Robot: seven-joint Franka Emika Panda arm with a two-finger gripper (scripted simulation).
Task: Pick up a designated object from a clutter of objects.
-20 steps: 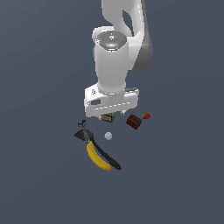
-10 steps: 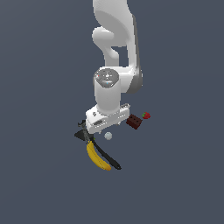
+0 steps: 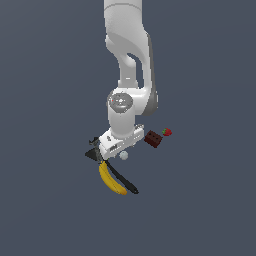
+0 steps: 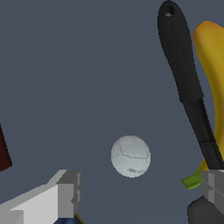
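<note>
The pale grey-white ball (image 3: 123, 155) lies on the floor just beside my hand in the exterior view. In the wrist view the ball (image 4: 130, 156) sits a little ahead of the gap between my two fingers (image 4: 70, 192), apart from both. My gripper (image 4: 142, 192) is open and empty, low over the clutter (image 3: 119, 150). The yellow banana (image 3: 111, 180) and the black-handled tool (image 3: 124, 180) lie side by side near the ball; in the wrist view the tool (image 4: 183, 74) and the banana (image 4: 212, 65) run along one side. The olive-yellow can is hidden behind my hand.
A dark red-brown block (image 3: 153, 139) and a red strawberry (image 3: 167, 132) lie toward the exterior view's right of the hand. The block's edge (image 4: 3, 153) shows in the wrist view. The floor is plain dark grey.
The arm has stretched downward and the hand has dropped closer to the floor, ending right next to the ball. The objects have not moved.
</note>
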